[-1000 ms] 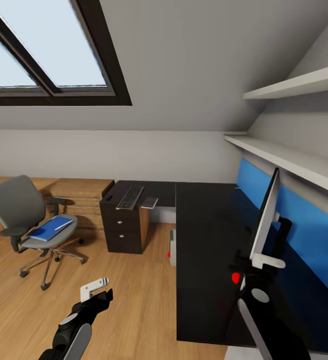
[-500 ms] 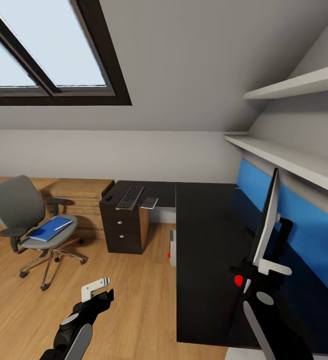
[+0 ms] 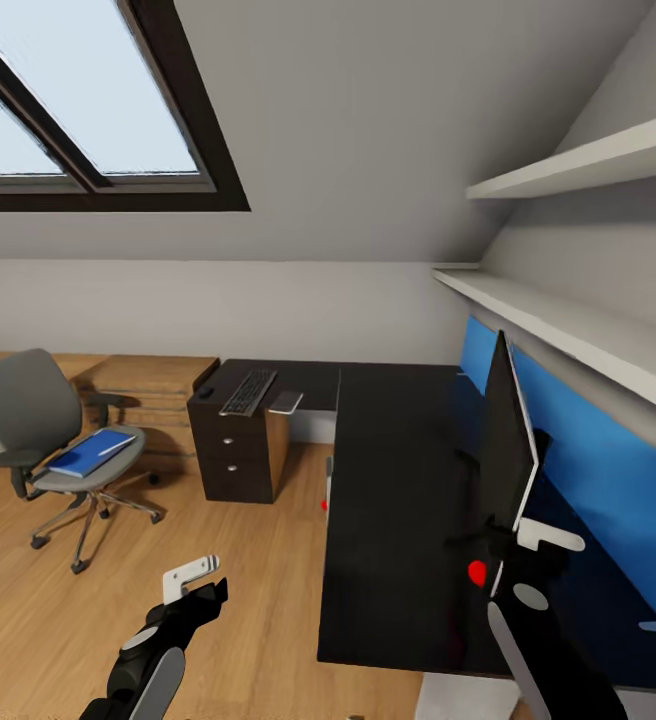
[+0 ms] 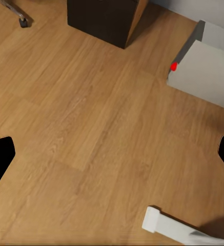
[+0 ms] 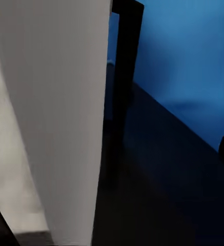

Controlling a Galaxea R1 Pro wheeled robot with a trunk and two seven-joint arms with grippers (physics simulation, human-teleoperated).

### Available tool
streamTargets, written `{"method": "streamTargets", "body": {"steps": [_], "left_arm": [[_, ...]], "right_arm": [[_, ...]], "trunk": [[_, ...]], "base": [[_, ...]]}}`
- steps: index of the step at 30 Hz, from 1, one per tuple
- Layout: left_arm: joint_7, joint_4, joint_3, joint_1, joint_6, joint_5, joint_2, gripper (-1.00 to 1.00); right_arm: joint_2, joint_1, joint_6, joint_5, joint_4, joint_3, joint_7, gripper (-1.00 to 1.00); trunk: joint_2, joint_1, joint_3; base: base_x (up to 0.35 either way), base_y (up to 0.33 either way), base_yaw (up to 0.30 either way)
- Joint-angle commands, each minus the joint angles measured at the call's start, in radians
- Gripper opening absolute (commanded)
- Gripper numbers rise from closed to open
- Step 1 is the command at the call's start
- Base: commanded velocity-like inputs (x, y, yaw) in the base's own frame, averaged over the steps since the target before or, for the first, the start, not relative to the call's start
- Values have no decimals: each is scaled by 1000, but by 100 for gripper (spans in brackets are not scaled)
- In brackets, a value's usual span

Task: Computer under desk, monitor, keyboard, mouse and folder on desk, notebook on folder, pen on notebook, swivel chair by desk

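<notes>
Since a moment ago the monitor [image 3: 505, 440] has swung round, its thin black slab now at a slant, screen face showing, on the matte black worktop [image 3: 398, 500] before the glossy blue panel [image 3: 588, 480]. Right gripper [image 3: 518, 545] jaws are wide open at the monitor's near edge. Left gripper [image 3: 193, 580] hangs over the wood-grain floor [image 4: 91, 128], jaws wide and empty. Far left, the flat blue folder [image 3: 90, 452] lies on the grey padded swivel chair [image 3: 38, 420]. Slim keyboard [image 3: 248, 392] rests on the worktop's far end.
</notes>
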Motion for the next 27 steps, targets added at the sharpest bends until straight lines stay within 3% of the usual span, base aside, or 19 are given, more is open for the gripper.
{"method": "streamTargets", "body": {"steps": [1,8,19,27], "left_arm": [[10,-2,-3,-1,2,9,1,100],[10,-2,-3,-1,2,9,1,100],[10,-2,-3,-1,2,8,1,100],[10,-2,-3,-1,2,8,1,100]], "right_arm": [[-1,-1,6,-4,-1,3,-8,100],[-1,-1,6,-4,-1,3,-8,100],[-1,-1,5,-4,-1,3,-8,100],[-1,-1,3,-2,-10,5,-8,100]], "trunk": [[-2,0,-2],[-2,0,-2],[-2,0,-2],[-2,0,-2]], "base": [[-134,-285,0],[-130,-259,0],[-11,-30,0],[0,-232,0]]}}
